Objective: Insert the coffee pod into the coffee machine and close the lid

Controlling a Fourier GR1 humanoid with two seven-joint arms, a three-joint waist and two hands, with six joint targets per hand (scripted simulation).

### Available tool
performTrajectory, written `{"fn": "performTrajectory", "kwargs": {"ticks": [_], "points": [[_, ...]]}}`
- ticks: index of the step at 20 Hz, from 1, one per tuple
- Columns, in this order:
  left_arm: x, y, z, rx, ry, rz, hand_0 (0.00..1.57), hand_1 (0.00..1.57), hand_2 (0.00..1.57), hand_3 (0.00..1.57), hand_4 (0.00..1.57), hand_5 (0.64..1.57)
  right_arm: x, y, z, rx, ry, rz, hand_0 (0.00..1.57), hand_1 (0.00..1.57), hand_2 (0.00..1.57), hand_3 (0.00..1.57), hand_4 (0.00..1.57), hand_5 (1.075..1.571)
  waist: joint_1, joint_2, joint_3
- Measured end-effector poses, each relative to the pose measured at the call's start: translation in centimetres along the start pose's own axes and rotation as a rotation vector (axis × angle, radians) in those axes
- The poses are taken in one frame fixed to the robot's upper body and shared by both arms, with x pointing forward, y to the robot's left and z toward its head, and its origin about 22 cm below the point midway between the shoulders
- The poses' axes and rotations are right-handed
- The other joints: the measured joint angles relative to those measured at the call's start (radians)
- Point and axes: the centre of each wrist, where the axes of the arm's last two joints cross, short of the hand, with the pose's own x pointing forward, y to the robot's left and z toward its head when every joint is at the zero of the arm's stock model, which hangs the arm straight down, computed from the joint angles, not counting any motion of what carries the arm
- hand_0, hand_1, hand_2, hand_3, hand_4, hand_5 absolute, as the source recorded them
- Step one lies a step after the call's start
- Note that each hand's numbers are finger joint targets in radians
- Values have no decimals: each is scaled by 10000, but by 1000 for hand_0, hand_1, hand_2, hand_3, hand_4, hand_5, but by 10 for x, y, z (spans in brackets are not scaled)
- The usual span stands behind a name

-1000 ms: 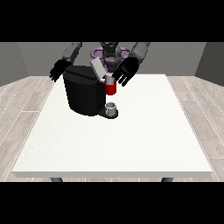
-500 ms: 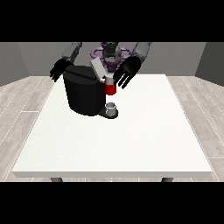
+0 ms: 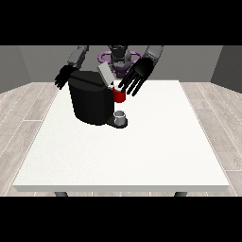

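The white counter (image 3: 142, 156) spreads wide below both robot hands, most of its surface lying nearer the camera than either of them.

The black coffee machine (image 3: 92, 99) stands on the counter between the two robot hands, toward the far edge. Its dark body sits just beside and below the robot hand at the view's left, and to the left of the other one. Its grey lid (image 3: 106, 74) is tilted up, open, reaching toward the robot hand at the view's right.

The robot hand at the view's right (image 3: 137, 75) hangs above the machine's front, palm turned toward the camera, its fingers straight and spread, pointing down. It holds nothing that shows. Its fingertips lie just above and beside a red thing at the machine (image 3: 119, 96), close to it; whether they touch it cannot be told.

The robot hand at the view's left (image 3: 63, 77) hovers just behind the machine's upper left corner, partly hidden by the body. Its fingers look spread and relaxed, with nothing in them.

Below the red thing, and lower than the fingertips of the robot hand at the view's right, a small grey thing (image 3: 120, 116) stands on the machine's dark base. It cannot be told for the coffee pod, which does not plainly show anywhere.
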Motion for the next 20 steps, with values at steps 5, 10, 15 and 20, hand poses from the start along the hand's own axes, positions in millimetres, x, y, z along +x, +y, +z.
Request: {"fn": "performTrajectory", "kwargs": {"ticks": [5, 10, 15, 20], "points": [[-4, -10, 2, -260, 20, 69, 0, 0, 0, 0, 0, 1571, -5, -3, 1, -182, 313, -13, 0, 0, 0, 0, 378, 1571, 210, -323, -4], [-6, -37, 4, -600, 30, 523, 0, 0, 0, 0, 0, 1571, -20, -16, 11, -510, 768, 75, 0, 0, 0, 0, 392, 1571, 532, -866, -7], [-13, -65, 9, -468, 138, 2479, 0, 0, 0, 0, 79, 1571, -36, -29, 25, -932, 1268, 40, 0, 0, 0, 0, 387, 1571, 982, -1570, -10], [-23, -119, 22, -385, 122, 5788, 0, 0, 0, 0, 0, 1571, -56, -52, 45, -1639, 1969, 65, 0, 0, 0, 0, 398, 1571, 1770, -2600, -12]]}}
